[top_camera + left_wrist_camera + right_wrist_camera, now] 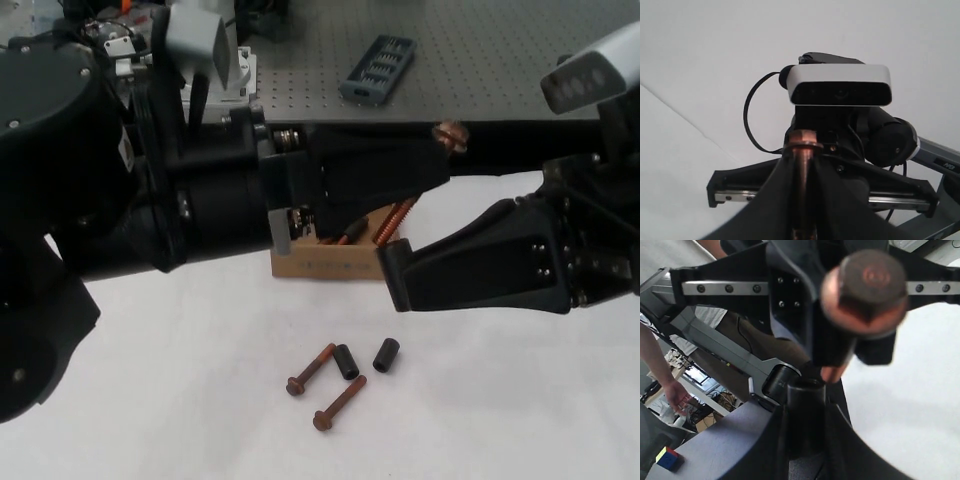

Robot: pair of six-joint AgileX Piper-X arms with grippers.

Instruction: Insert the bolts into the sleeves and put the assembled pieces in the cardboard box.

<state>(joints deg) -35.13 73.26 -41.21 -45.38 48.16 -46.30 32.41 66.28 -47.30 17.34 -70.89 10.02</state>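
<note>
bolt [865,290] gripped by left end effector [802,167] points at sleeve [806,395] gripped by right end effector [807,425].

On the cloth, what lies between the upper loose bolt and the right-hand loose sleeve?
A second black sleeve, close beside the tip of the upper bolt and apart from the right-hand sleeve. The high view shows it.

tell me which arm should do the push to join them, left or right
Left, probably. The left gripper is shut on the bolt, whose tip sits close to the open end of the sleeve. The right gripper grips that sleeve and could simply brace it.
</note>
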